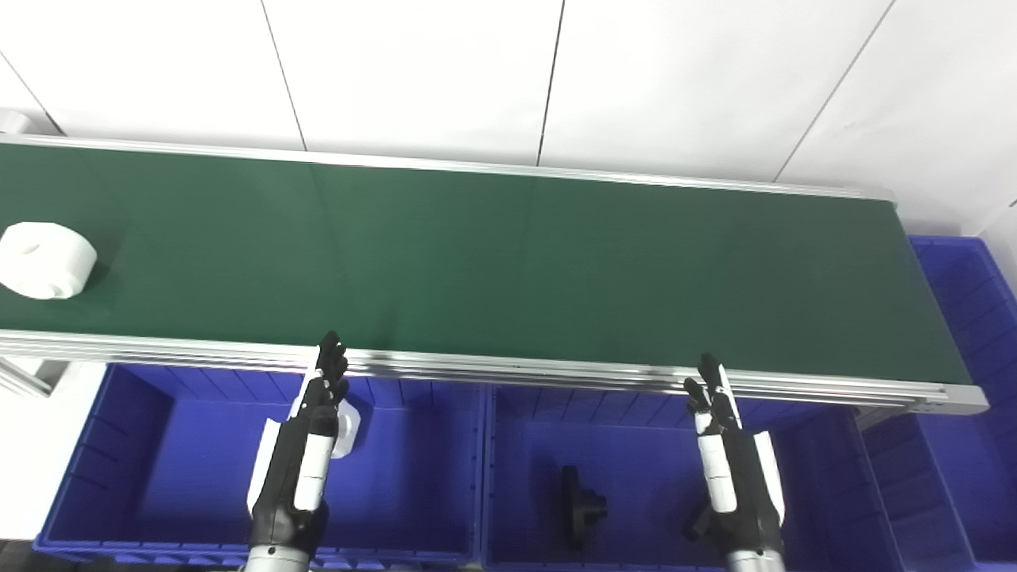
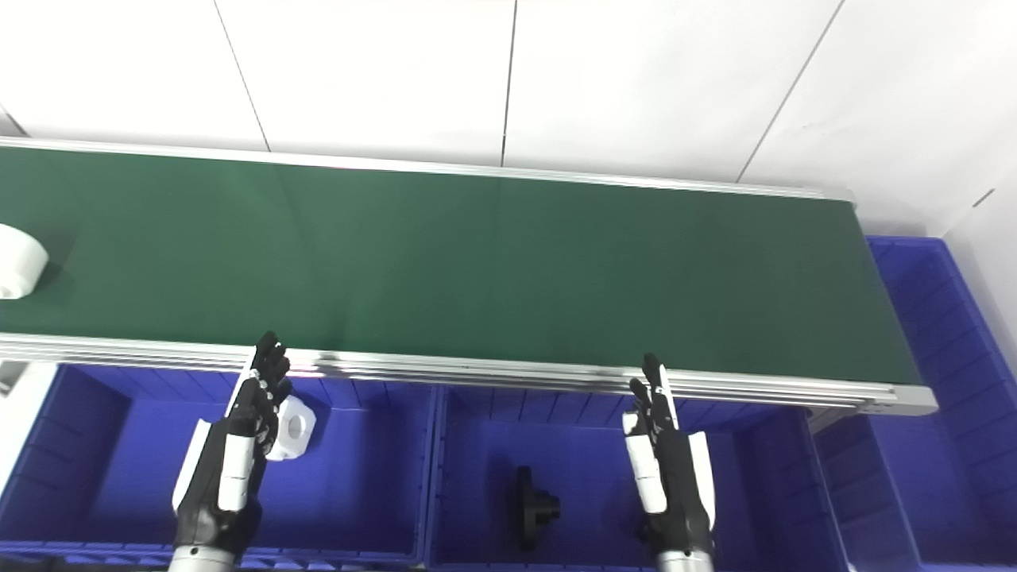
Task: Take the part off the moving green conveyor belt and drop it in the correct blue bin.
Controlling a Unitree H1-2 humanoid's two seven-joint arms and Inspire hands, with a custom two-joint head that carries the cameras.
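Note:
A white round part (image 1: pixel 46 260) lies on the green conveyor belt (image 1: pixel 493 262) at its far left end. My left hand (image 1: pixel 306 445) is open and empty, fingers straight, over the left blue bin (image 1: pixel 143 445), below the belt's near rail. A white part (image 2: pixel 292 427) lies in that bin just right of the left hand. My right hand (image 1: pixel 727 453) is open and empty over the middle blue bin (image 1: pixel 636 453), which holds a black part (image 1: pixel 580 504).
A third blue bin (image 1: pixel 969 318) stands at the belt's right end. The belt's metal rail (image 1: pixel 508 365) runs just beyond both hands' fingertips. A white wall is behind the belt.

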